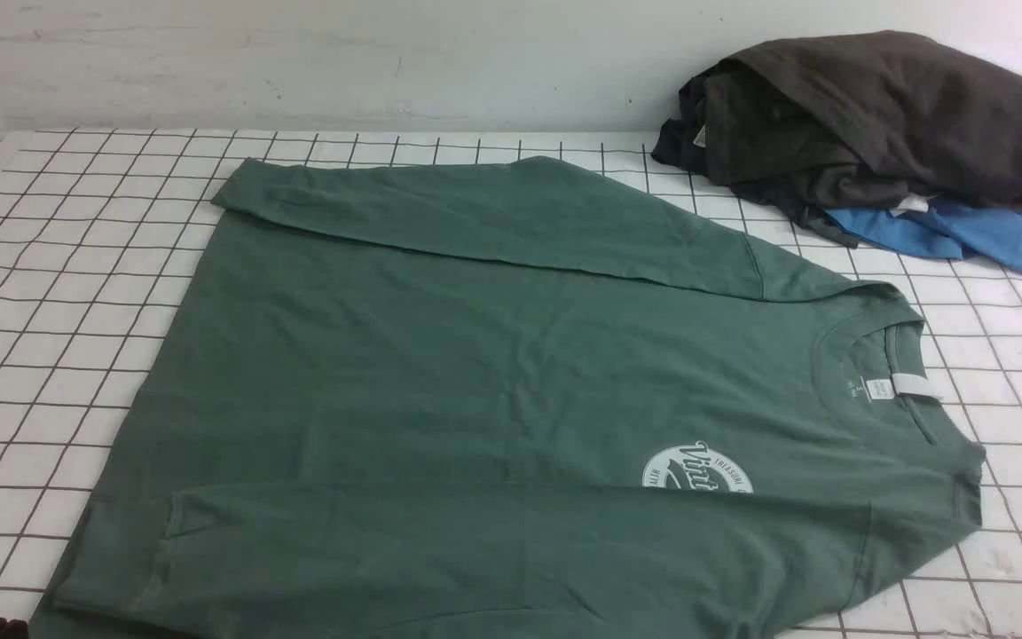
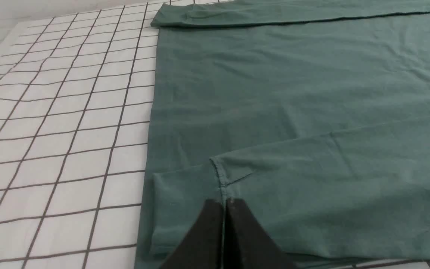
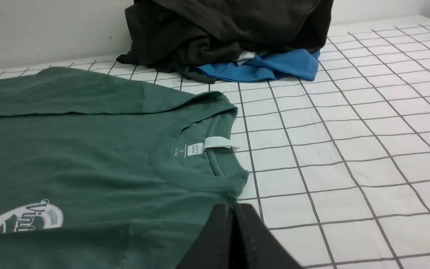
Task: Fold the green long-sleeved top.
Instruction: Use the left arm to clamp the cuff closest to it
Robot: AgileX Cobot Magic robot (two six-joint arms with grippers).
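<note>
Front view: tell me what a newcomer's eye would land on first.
The green long-sleeved top lies spread across the checked table cover, both sleeves folded in, collar toward the robot's right. A heap of dark grey-brown garments sits on a bright blue garment at the far right.

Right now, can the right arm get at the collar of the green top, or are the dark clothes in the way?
Probably yes. The shut right end effector is held up well short of the collar of the green top, nothing lying between them; the dark clothes are piled well beyond it.
</note>
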